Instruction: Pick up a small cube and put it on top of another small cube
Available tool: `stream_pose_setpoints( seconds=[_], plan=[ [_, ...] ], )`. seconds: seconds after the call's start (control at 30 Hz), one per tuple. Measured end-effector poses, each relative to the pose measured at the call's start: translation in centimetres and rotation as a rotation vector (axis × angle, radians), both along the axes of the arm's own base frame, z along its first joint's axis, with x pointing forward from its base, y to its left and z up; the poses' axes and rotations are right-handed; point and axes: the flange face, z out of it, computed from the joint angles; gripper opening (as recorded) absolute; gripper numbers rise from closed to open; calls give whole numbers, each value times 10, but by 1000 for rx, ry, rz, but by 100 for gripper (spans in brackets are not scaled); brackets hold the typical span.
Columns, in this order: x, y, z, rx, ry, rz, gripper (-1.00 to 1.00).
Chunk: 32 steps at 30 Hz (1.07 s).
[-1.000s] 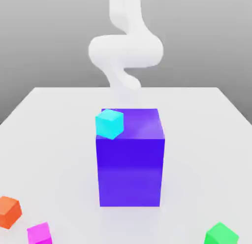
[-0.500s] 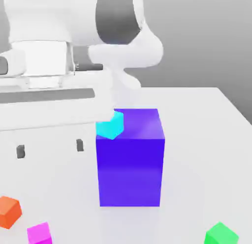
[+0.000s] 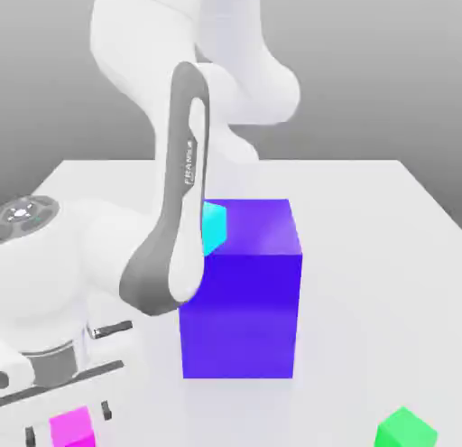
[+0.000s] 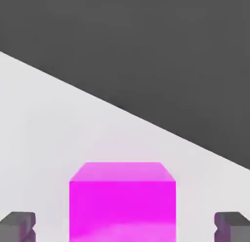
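Magenta cube (image 4: pixel 122 199) sits centred between my pincer (image 4: pixel 124 226) fingertips (image 4: pixel 18 225), lower middle of frame. Pincer is spread wide, holding nothing; I'd judge a straight descent suffices.

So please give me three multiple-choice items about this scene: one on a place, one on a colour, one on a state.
1. Where does the cyan cube sit?
A. on the big blue block
B. on the table
C. on the green cube

2. Which colour is the cube between the jaws?
A. orange
B. magenta
C. green

3. How do the jaws stand?
A. shut on it
B. open, one on either side
C. shut above it

Key: 1 A, it rests on the block's top corner. 2 B, the hand view shows the magenta cube. 3 B, the gripper leaves gaps on both sides.
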Motion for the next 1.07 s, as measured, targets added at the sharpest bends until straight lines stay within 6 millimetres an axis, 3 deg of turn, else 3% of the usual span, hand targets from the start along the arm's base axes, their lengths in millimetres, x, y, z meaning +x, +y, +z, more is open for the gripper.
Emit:
stream_pose_setpoints(
  seconds=[0.17, 0.23, 0.33, 0.37, 0.47, 0.6, 0.77, 0.83, 0.87, 0.9, 1.07],
  plan=[
    [-1, 0, -4, 2, 2, 0, -100],
    [0, 0, 12, 1, 2, 1, -100],
    [0, 1, 51, 1, 2, 2, -100],
    [7, 18, 59, 4, 2, 25, -100],
    [28, 92, 71, 12, 5, 128, -100],
    [39, 192, 83, 15, 8, 262, -100],
    [26, 317, 99, 11, 8, 431, -100],
    [16, 367, 88, 5, 5, 499, -100],
    [11, 389, 73, 2, 4, 529, -100],
    [8, 400, 59, 1, 3, 544, 100],
    [8, 400, 59, 1, 3, 544, 100]
  ],
)
